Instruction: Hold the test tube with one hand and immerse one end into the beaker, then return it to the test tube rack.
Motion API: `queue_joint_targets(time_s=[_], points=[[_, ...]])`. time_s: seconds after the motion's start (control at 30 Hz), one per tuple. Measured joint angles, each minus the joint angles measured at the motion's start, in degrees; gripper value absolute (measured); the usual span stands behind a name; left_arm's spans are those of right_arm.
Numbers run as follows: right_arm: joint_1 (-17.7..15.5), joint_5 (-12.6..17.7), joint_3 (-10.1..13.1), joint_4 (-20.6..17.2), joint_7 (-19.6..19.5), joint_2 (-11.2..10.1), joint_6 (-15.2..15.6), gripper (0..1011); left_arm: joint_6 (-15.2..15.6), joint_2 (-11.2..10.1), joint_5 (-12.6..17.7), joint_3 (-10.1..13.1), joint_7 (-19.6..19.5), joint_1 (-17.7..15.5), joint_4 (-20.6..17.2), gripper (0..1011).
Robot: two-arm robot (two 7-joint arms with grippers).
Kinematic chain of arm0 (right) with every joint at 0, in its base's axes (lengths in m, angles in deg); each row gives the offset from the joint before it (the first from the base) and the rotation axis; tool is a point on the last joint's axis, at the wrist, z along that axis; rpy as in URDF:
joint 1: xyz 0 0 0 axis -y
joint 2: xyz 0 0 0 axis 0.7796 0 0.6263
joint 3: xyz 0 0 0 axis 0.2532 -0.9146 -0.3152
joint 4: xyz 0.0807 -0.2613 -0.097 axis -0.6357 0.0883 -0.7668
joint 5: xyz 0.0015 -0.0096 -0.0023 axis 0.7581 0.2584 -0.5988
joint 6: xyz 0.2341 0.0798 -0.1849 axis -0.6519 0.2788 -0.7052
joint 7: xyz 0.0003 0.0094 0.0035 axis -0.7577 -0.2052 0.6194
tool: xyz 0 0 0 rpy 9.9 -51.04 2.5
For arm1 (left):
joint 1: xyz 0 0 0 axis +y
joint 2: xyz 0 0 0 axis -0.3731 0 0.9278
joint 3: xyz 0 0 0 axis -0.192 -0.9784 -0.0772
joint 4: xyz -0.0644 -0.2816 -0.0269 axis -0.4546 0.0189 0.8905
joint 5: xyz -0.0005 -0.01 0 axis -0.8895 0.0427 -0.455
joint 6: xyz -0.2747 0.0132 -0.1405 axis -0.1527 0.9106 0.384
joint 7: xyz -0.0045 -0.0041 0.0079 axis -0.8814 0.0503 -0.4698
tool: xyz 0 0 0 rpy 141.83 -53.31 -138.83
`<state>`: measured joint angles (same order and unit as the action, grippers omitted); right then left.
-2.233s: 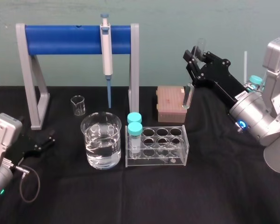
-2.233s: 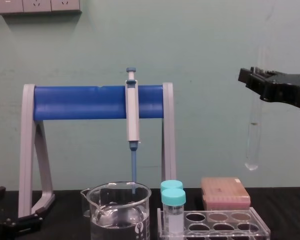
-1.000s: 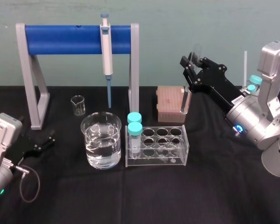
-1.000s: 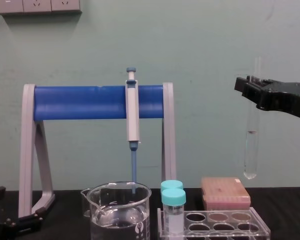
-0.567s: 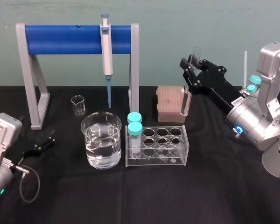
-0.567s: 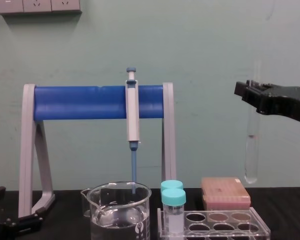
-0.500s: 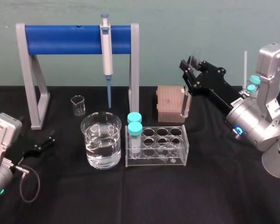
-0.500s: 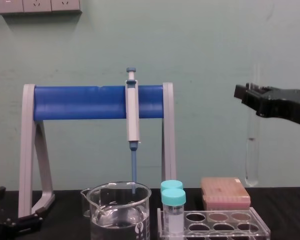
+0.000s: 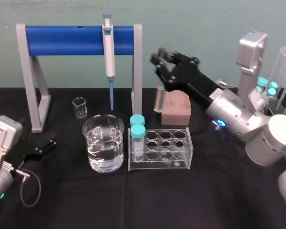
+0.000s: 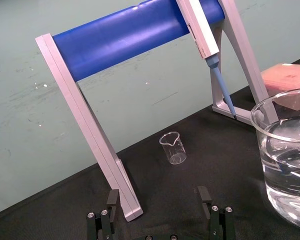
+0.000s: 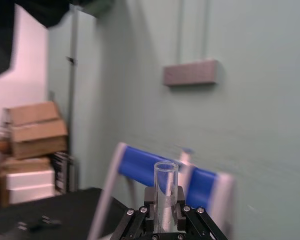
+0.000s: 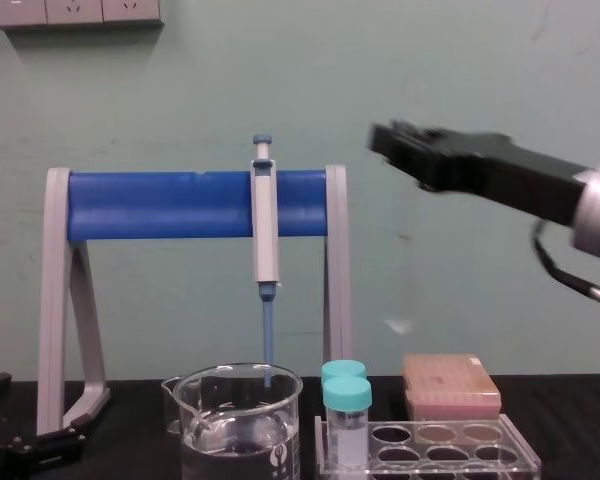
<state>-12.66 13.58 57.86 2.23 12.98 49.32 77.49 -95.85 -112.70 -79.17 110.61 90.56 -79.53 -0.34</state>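
1. Right hand is clamped on the test tube near its open top, raised above the desk's far side.
2. The tube hangs right of the beaker, beyond the test tube rack.
3. Probably left to do: dipping, then racking.
4. Left hand, fingers apart, rests near left.

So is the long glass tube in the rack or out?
Out. The right gripper holds the test tube up in the air, clear of the test tube rack, whose holes carry just two teal-capped tubes.

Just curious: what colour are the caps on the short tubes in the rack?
Teal caps, clearest in the head view.
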Motion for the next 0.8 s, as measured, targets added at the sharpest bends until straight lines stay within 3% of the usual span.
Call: queue_joint_targets(time_s=[0.4,0.8], points=[[5.5,3.7,-5.8,4.7,6.5,4.3,-2.1,225,0.0,0.0,0.0,0.0,0.0,0.0,0.0,1000],[8.6,4.6,-9.8,12.3,8.7,6.5,-2.5,225,0.0,0.0,0.0,0.0,0.0,0.0,0.0,1000]])
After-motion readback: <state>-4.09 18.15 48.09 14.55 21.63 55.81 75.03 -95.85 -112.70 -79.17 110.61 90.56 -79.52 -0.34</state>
